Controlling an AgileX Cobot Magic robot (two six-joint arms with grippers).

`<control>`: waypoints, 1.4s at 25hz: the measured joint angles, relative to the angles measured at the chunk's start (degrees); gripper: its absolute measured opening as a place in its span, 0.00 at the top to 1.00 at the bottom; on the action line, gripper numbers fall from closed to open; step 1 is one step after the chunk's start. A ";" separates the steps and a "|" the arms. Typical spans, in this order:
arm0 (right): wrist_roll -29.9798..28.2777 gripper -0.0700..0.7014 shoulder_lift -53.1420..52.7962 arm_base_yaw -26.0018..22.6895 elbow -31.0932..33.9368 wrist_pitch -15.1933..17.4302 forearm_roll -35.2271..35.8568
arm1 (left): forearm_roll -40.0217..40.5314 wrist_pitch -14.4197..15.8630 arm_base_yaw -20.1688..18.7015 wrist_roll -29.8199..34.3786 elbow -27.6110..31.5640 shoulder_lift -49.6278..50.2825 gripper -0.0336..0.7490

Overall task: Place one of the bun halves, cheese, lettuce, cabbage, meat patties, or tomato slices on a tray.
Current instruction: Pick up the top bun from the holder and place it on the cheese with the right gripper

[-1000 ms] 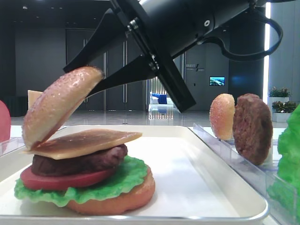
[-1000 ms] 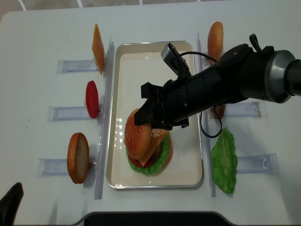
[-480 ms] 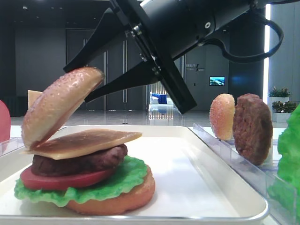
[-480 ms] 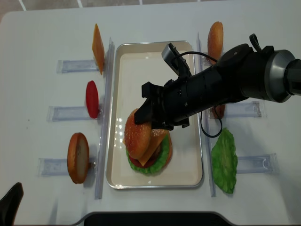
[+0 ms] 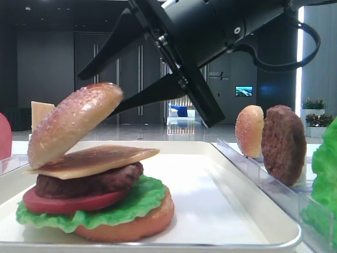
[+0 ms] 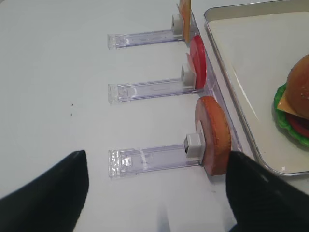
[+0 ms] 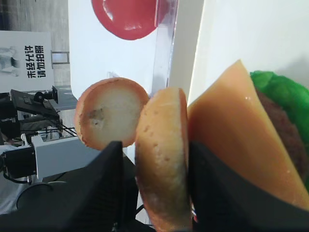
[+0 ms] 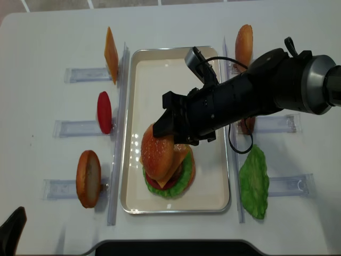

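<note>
We see bare tray (image 8: 176,69) floor behind the stacked burger (image 8: 168,170). Clear racks (image 8: 121,106) flank both long sides. The right arm (image 8: 256,98) spans the tray's middle.

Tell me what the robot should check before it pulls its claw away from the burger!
1. Right gripper let go of the top bun: ok, its fingers stand apart with a gap on only one side of the bun.
2. Top bun lying flat: not ok, it tilts, low edge on the cheese, high edge in the air.
3. Stack in order under it, cheese, meat patty, tomato slice, lettuce, bottom bun: ok.
4. Burger inside the tray: ok.
5. Bun will stay put when the claw leaves: cannot tell.
6. Left gripper away from the tray: ok.
</note>
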 joint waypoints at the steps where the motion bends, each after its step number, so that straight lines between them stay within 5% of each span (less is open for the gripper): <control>1: -0.05 0.51 0.00 -0.26 0.00 0.00 0.00 | 0.00 0.00 0.00 0.00 0.00 0.00 0.07; 26: 4.87 0.34 -1.25 -1.27 0.00 -2.74 -8.35 | 0.00 0.00 0.00 0.00 0.00 0.00 0.07; 35: 17.43 0.34 -4.34 -1.27 -1.15 -4.86 -22.46 | 0.00 0.00 0.00 0.00 0.00 0.00 0.07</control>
